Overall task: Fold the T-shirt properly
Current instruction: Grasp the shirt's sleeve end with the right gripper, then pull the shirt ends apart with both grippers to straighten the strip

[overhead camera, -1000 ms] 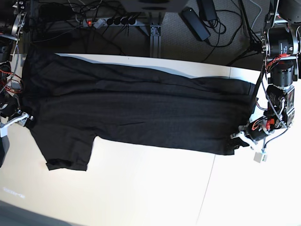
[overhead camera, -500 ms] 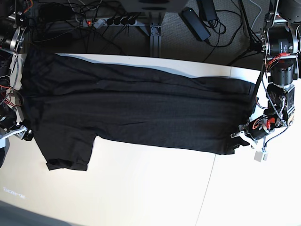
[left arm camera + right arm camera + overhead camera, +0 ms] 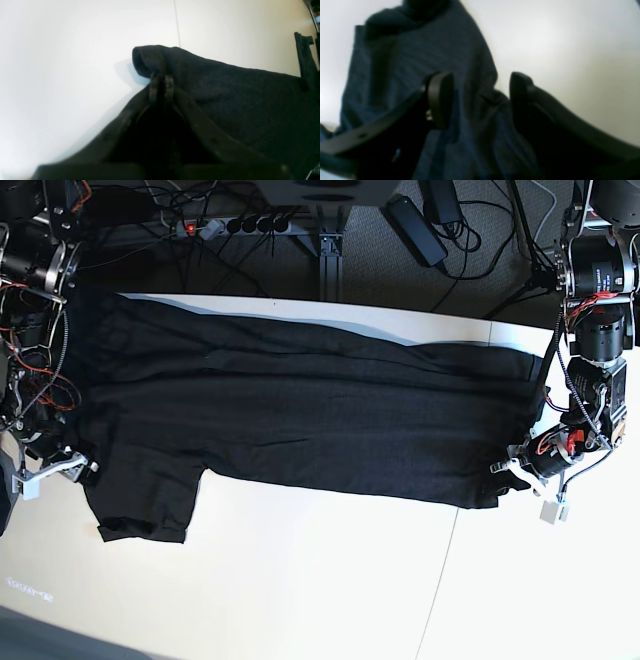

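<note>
T-shirt [image 3: 300, 415] flat across white table [image 3: 330, 590], cable-strewn floor [image 3: 300, 250] beyond.

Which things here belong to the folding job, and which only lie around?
Job: T-shirt; left tool, shut on its corner; right tool, open over the cloth.
Lying about: power strip; black adapter; cables; white table.
</note>
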Robot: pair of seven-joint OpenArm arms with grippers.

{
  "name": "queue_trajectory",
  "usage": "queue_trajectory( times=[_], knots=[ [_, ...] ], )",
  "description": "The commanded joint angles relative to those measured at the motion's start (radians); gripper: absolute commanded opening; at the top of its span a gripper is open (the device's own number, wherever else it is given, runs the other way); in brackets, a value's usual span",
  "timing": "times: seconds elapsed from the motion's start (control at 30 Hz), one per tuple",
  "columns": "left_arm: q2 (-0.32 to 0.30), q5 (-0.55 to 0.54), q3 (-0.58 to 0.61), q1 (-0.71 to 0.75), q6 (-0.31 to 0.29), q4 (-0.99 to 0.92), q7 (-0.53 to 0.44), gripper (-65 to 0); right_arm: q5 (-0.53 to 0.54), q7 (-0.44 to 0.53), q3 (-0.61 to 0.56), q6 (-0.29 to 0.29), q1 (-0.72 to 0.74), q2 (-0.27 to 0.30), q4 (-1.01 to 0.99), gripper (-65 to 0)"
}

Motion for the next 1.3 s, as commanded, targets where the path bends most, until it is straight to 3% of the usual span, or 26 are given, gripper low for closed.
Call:
queue_trajectory(
  times=[0.0,0.23,0.6,0.67,0.77,0.93,1.1,1.2,1.27],
  knots=[
    [-0.014,0.023,0.001,-0.011,-0.008,0.006,0.038,-65.0,-0.010,-0.026,0.001,0.066,0.016,-0.003,0.010,-29.1],
    [-0.014,0.023,0.001,-0.011,-0.008,0.006,0.038,-65.0,-0.014,-0.030,0.001,0.067,0.016,-0.055,0.010,-29.2],
    [-0.014,-0.008,0.001,-0.011,-0.008,0.006,0.037,-65.0,-0.021,-0.045,0.001,0.069,0.016,-0.058,0.010,-29.5],
    [-0.014,-0.008,0.001,-0.011,-0.008,0.006,0.038,-65.0,-0.021,-0.044,0.001,0.069,0.016,-0.058,0.011,-36.9],
    [-0.014,-0.010,0.001,-0.011,-0.008,0.006,0.037,-65.0,-0.020,-0.044,0.001,0.068,0.016,-0.058,0.015,-64.1],
    [-0.017,-0.054,0.001,-0.011,-0.029,0.006,0.039,-65.0,-0.021,-0.042,0.002,0.075,0.013,-0.057,0.066,-65.0],
    [-0.054,-0.209,0.001,-0.011,-0.029,0.006,0.107,-65.0,0.040,-0.149,0.002,0.076,0.011,-0.050,0.205,-65.0],
    [-0.102,-0.367,0.001,-0.008,-0.029,0.008,0.190,-65.0,0.132,-0.255,0.002,0.076,-0.018,-0.031,0.324,-65.0],
    [-0.138,-0.481,0.001,0.003,-0.029,0.018,0.233,-65.0,0.176,-0.273,0.002,0.076,-0.070,-0.009,0.416,-65.0]
  ],
)
